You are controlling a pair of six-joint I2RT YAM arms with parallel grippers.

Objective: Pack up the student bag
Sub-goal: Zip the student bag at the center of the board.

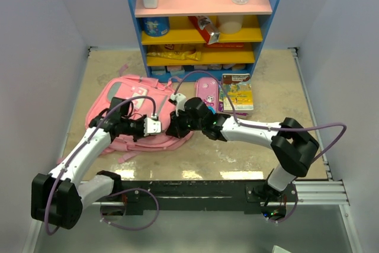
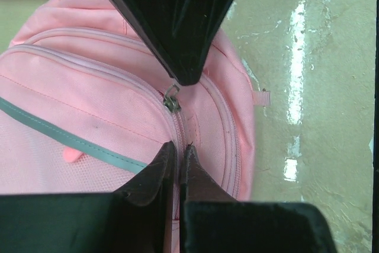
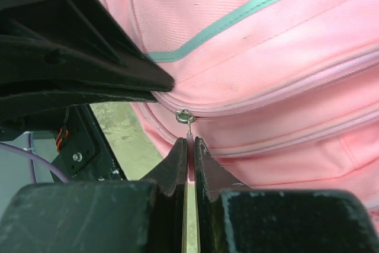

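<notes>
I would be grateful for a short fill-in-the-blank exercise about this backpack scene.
1. The student bag is ____ in colour.
2. The zip pull is pinched between the fingers of the ____ arm.
3. The left fingers are ____, not open.
4. In the top view, the pencil case lies between the bag and a picture ____.
Missing words: pink; right; shut; book.

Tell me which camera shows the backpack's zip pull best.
Right wrist: the zip pull is sharp and unobstructed on the student bag, its tab pinched in the right gripper. Left wrist shows it too, just below that gripper's tip. Top external hides it between the left gripper and the right.
</notes>
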